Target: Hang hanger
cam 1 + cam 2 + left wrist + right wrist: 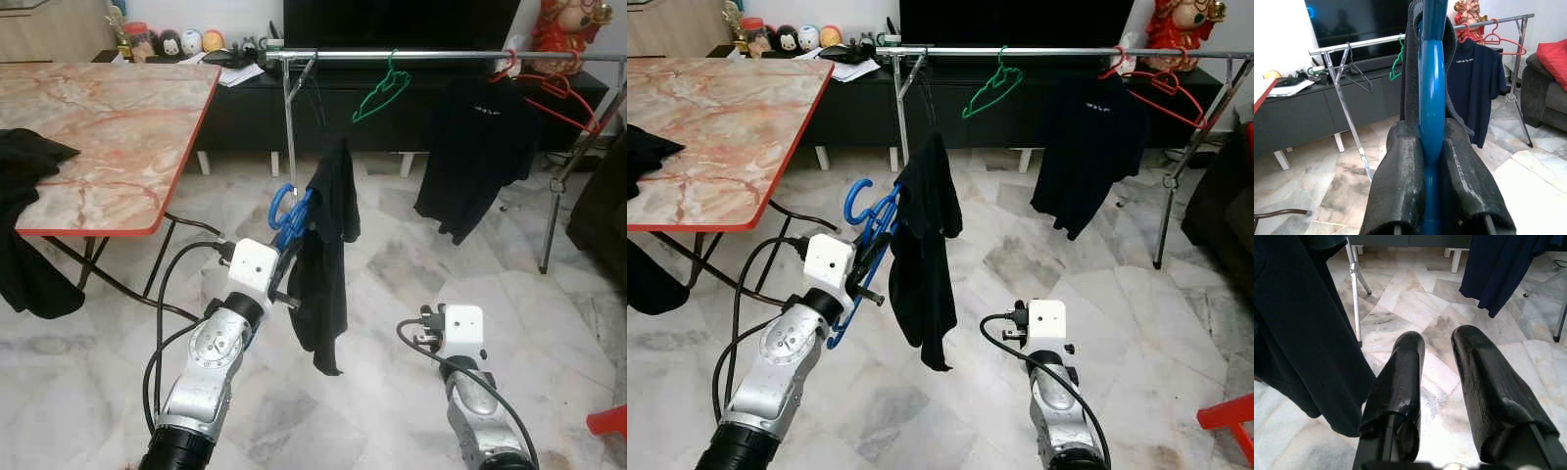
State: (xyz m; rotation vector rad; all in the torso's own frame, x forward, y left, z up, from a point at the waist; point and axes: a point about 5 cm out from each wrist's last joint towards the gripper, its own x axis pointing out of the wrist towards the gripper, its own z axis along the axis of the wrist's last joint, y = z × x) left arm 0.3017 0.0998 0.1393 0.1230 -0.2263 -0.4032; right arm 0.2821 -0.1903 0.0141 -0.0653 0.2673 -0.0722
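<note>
The left claw is closed tight on a blue hanger, its two black fingers pressing the plastic from both sides. A black garment is draped over the hanger and hangs down past the claw toward the marble floor. The hanger is held up in the air in front of the robot, short of the metal clothes rail — its hook is not on the bar.

The rail runs across in front of a dark TV cabinet. On it hang a bare green hanger, a dark T-shirt and red hangers toward the robot's right end.

The right claw is held low over the floor, fingers parted with a clear gap and gripping nothing — the draped garment is just beside it.

To the robot's left stands a marble-topped desk with dark clothing lying over its near edge.
</note>
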